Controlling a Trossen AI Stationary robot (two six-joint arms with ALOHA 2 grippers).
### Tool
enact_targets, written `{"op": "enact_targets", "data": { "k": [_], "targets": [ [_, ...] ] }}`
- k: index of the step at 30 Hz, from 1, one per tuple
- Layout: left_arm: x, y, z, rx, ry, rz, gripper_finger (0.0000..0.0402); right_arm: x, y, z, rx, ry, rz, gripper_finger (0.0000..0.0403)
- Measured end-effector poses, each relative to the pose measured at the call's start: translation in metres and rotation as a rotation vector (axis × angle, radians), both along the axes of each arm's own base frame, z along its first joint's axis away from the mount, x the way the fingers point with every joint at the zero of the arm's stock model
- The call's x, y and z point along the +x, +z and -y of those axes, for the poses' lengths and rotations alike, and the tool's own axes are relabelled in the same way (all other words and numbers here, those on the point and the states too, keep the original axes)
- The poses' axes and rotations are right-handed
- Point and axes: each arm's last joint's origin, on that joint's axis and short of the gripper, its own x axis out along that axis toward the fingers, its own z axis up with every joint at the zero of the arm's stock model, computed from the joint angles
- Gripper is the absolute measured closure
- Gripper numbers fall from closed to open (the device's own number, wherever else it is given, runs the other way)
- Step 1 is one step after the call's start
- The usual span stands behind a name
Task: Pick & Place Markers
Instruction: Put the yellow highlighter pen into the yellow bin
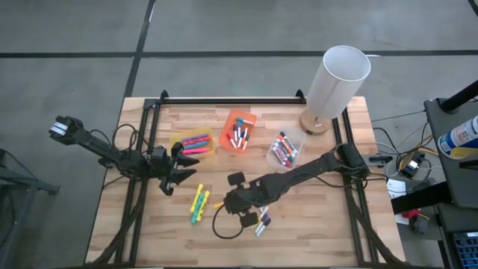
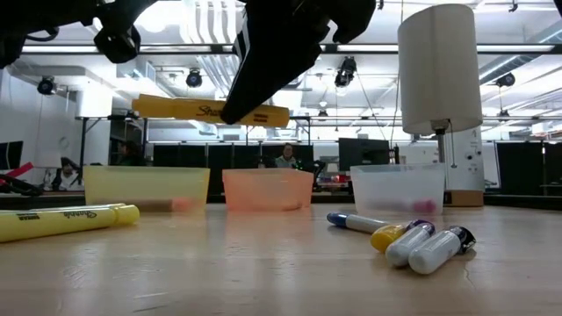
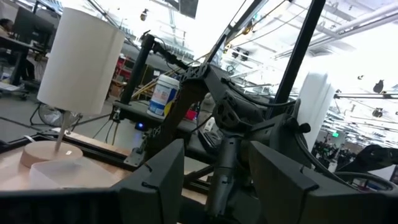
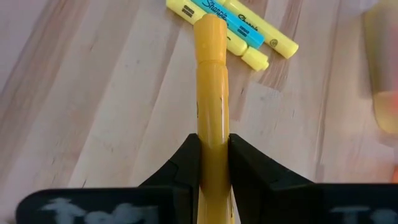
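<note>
Transport step: the right gripper (image 4: 211, 158) is clamped on a yellow marker (image 4: 211, 93), carried clear above the table (image 1: 314, 224). The left gripper (image 1: 173, 173) waits wide beside the yellow bin (image 1: 193, 143). The next move probably calls for a matching bin and a release. "Sharpie" reads on the loose highlighters (image 4: 233, 28) below.

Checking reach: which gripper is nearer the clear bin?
Right. The right gripper, holding a yellow marker, sits nearer the clear bin; the left gripper waits beyond the yellow bin.
</note>
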Motion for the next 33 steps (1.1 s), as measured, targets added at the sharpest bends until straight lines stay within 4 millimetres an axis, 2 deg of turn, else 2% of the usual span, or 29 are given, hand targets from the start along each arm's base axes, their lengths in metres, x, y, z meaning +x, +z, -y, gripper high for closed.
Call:
{"op": "enact_targets", "data": {
  "k": [21, 33],
  "targets": [
    [0.0025, -0.0055, -0.0006, 0.017, 0.024, -0.055, 0.0227, -0.0001, -0.0005, -0.0002, -0.003, 0.008, -0.001, 0.0347],
    [0.0022, -0.0022, -0.0015, 0.018, 0.043, -0.032, 0.0227, 0.0, -0.0007, 0.0007, -0.004, 0.006, -0.003, 0.0346]
  ]
}}
